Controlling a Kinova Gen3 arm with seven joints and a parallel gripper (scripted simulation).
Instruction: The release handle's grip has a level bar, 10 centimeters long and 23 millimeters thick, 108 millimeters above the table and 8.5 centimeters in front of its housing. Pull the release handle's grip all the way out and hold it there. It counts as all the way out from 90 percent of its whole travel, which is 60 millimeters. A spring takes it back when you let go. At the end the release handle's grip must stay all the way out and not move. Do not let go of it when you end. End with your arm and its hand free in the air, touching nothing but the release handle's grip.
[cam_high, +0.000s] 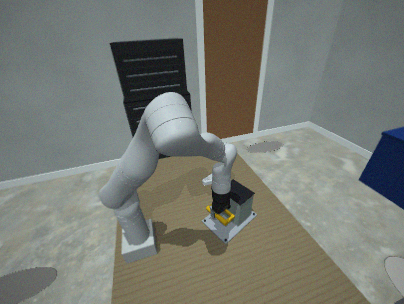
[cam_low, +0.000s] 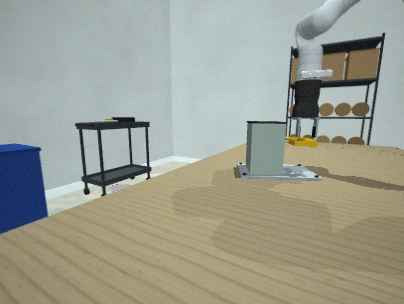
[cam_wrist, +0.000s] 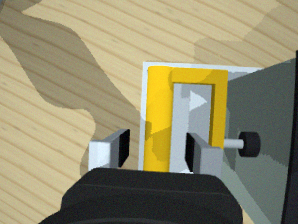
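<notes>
The release handle's yellow grip (cam_wrist: 160, 119) is a rectangular loop in front of the grey housing (cam_low: 265, 148), which stands on a light baseplate (cam_high: 227, 225). The grip also shows in the top view (cam_high: 221, 215) and in the exterior view (cam_low: 301, 141). My gripper (cam_wrist: 157, 144) points straight down over the grip and is open. Its two fingers straddle the grip's outer level bar, one on each side, without closing on it. In the exterior view the fingertips (cam_low: 306, 129) reach down to about the bar's height.
The arm's base (cam_high: 137, 245) stands on the wooden table to the left of the housing. A black cart (cam_low: 114, 150), a blue box (cam_low: 17, 185) and a shelf rack (cam_low: 350, 90) stand off the table.
</notes>
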